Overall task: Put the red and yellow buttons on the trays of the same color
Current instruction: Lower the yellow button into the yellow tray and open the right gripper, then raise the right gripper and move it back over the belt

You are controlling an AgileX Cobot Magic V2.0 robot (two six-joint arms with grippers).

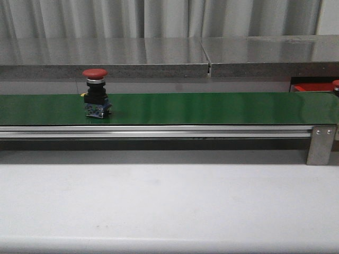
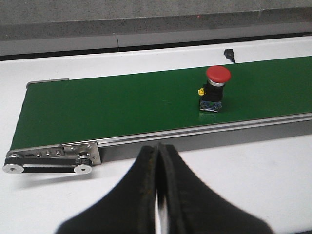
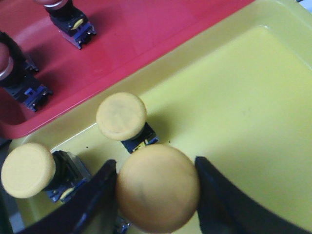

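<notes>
The green belt (image 1: 185, 108) runs lengthwise across the desk (image 1: 169, 201). One red button (image 1: 97, 92) stands upright on it, toward its left end and near its front edge. In the right wrist view a yellow tray (image 3: 243, 97) lies edge to edge with a red tray (image 3: 146, 34); the yellow tray carries two buttons, the red tray three. The right gripper (image 3: 156, 195) grips a yellow button (image 3: 158, 187) above the yellow tray. The left gripper (image 2: 157, 195) is closed, holding nothing.
</notes>
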